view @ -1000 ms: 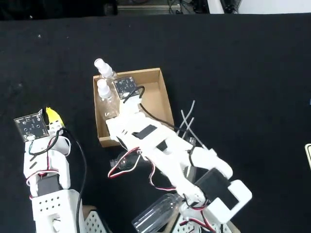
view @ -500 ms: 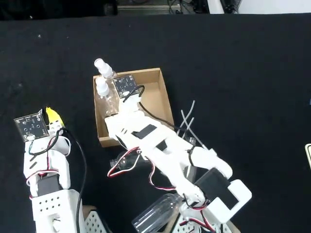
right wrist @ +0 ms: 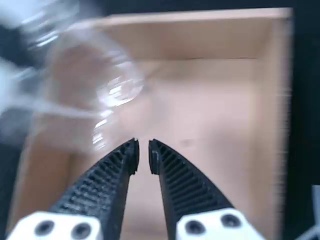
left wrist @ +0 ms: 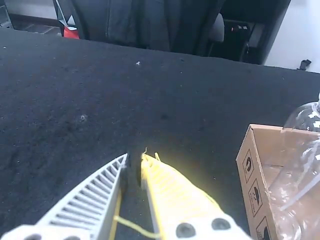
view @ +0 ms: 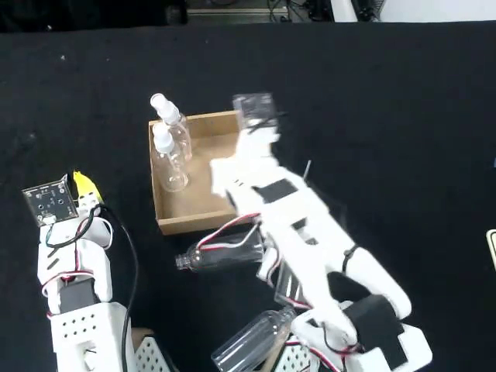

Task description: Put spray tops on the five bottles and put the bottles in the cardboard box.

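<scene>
The cardboard box (view: 203, 203) lies open at the table's middle. Two clear bottles with white spray tops (view: 172, 118) (view: 167, 159) stand upright along its left wall. My right arm (view: 267, 194) hangs over the box's right half. My right gripper (right wrist: 143, 150) is shut with nothing in it, above the box floor (right wrist: 210, 125) and beside the blurred bottles (right wrist: 95, 85). A topless bottle (view: 221, 253) lies in front of the box. Another bottle (view: 252, 341) lies near the arm bases. My left gripper (left wrist: 135, 157) is shut and empty, left of the box (left wrist: 252, 172).
A thin spray tube (view: 308, 167) sticks out to the right of the right arm. The left arm (view: 70, 256) stands at the lower left with its yellow finger (view: 84, 186) pointing away. Black cloth covers the table, with free room at the back and right.
My right arm has swung right, away from the two bottles standing in the box. The lying bottle in front of the box now shows. The left arm has not moved.
</scene>
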{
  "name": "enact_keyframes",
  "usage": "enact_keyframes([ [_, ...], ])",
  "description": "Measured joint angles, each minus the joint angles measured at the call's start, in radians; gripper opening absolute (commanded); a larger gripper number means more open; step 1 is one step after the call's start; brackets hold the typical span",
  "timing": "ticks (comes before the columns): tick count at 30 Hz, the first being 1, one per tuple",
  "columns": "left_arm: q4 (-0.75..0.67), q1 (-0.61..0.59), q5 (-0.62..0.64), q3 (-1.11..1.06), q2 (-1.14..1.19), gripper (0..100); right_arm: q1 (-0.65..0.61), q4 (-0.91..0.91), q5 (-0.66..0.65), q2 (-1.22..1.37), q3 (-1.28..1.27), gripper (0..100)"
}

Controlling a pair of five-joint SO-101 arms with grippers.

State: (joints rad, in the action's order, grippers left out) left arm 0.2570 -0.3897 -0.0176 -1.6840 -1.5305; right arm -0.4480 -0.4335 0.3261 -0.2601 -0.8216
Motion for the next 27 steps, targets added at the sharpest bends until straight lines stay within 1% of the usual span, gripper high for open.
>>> enact_keyframes([
  [3,0.000,0.000,0.000,0.000,0.000,3,0.038,0.100,0.000,0.031,0.000,1.1],
  [9,0.000,0.000,0.000,0.000,0.000,3,0.038,0.376,0.000,0.210,0.000,1.1],
  [13,0.000,0.000,0.000,0.000,0.000,3,0.038,0.496,0.000,0.302,0.000,1.1],
  [16,0.000,0.000,0.000,0.000,0.000,3,0.038,0.528,0.000,0.374,0.032,1.1],
  [22,0.000,0.000,0.000,0.000,0.000,3,0.038,0.534,0.003,0.511,0.167,1.1],
  [27,0.000,0.000,0.000,0.000,0.000,3,0.017,0.537,0.003,0.566,0.218,1.1],
])
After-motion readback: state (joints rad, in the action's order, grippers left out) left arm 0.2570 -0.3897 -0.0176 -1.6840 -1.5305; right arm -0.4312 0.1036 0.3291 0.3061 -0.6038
